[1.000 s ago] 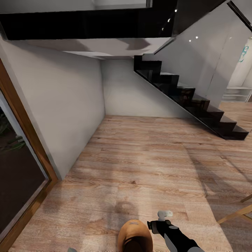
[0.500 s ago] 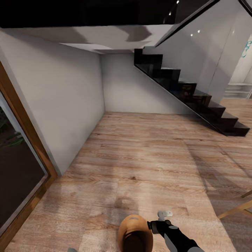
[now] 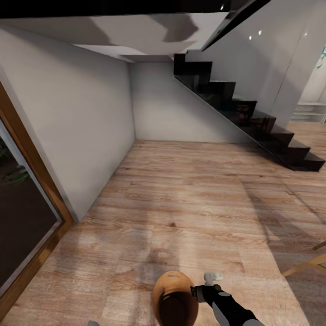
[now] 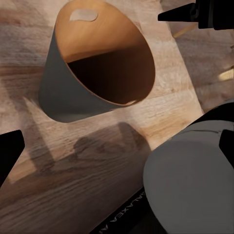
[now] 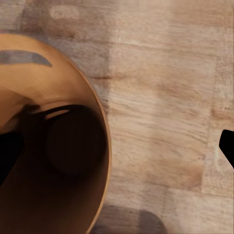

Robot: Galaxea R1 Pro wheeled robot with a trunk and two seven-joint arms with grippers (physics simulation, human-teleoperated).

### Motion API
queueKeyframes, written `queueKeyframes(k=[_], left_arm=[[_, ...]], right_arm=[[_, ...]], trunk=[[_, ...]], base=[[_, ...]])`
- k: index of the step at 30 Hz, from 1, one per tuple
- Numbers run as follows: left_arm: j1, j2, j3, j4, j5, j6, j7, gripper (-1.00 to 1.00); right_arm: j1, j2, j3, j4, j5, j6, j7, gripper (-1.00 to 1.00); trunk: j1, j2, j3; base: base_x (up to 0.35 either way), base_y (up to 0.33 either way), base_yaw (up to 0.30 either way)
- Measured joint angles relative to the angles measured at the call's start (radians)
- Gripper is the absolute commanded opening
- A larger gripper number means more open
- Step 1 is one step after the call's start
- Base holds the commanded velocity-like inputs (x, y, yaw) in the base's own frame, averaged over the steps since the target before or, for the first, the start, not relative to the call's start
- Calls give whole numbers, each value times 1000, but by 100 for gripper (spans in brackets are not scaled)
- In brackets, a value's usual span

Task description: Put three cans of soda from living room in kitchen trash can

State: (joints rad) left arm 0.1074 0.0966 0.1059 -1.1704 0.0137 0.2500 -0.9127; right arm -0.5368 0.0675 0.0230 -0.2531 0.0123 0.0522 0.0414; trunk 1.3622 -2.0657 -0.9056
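The tash can (image 3: 174,299) stands upright on the light wood floor just in front of me, pale grey outside and brown inside, with an oval handle slot near its rim. My right gripper (image 3: 195,290) hangs open right beside its right rim. In the right wrist view the tash can (image 5: 53,146) has its rim between the spread fingers of the right gripper (image 5: 117,151); contact cannot be told. In the left wrist view the tash can (image 4: 97,68) lies ahead of my open left gripper (image 4: 117,146), apart from it. The can of soda is out of view.
A black glossy staircase (image 3: 253,122) climbs from the right toward the back wall. A white wall (image 3: 81,136) and a wood-framed glass door (image 3: 31,194) run along the left. Slanted wooden legs (image 3: 308,267) stick in at the right edge. Wood floor (image 3: 190,194) stretches ahead.
The camera has moved: floor, walls, stairs and the tash can have all slid up in the picture. My right arm keeps its place in the view, so more of the tash can shows.
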Motion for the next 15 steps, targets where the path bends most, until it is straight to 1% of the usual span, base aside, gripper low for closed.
queueKeyframes(k=[15], left_arm=[[0,0,0,0,0,0,0,100]], right_arm=[[0,0,0,0,0,0,0,100]], trunk=[[58,-105,-71]], base=[[0,0,0]])
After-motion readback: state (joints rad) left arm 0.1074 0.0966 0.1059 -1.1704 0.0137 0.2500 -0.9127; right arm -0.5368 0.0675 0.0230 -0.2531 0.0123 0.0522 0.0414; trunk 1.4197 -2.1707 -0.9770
